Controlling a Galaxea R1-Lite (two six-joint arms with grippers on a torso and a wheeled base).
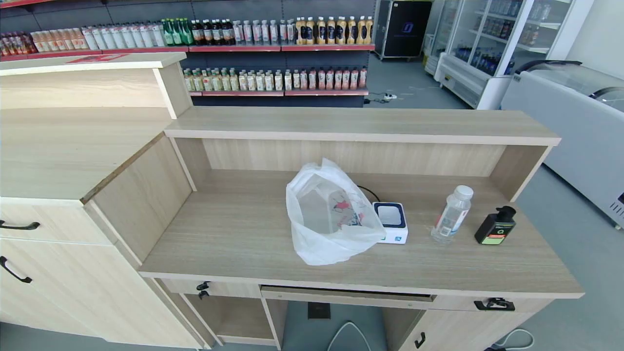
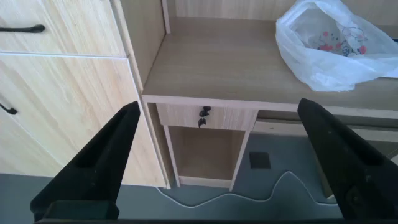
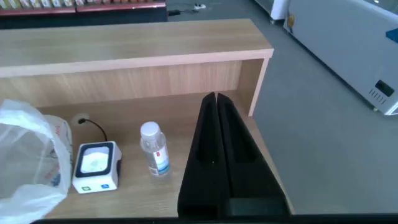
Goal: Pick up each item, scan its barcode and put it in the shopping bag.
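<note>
**Water bottle** (image 1: 452, 214): stands upright on the worktop (image 1: 234, 243), to the right of the scanner (image 1: 391, 222) and apart from it. It is clear plastic with a white cap. Expect moderate weight if full, a smooth thin wall that yields under pressure, and a tall narrow stance that tips easily. Grasp across the body at the label band, below the shoulder, not at the cap.

**Black bottle** (image 1: 496, 225): stands near the water bottle, towards the worktop's right end. It is opaque and squat, with a pump head, and is probably stiffer and steadier. Grasp the body — the pump may depress or turn.

**Bag** (image 1: 331, 214): thin white film, slumped at mid-worktop with its mouth up, touching the scanner's left side. It is soft and light and will collapse or slide if nudged. A red pattern shows through the film; whether it is print or contents cannot be told.

**Grippers**: the right gripper (image 3: 216, 98) is clenched on nothing, in front of the worktop's right end. It must be released before any grasp. The left gripper (image 2: 219, 109) is spread wide and empty, off the worktop's front left.

**Obstructions**: a ledge (image 1: 360, 126) caps the worktop's rear and limits overhead approach there. The scanner's cable (image 1: 368, 192) runs behind the bag. The two bottles stand near each other — a finger entering between them may topple one.
</note>
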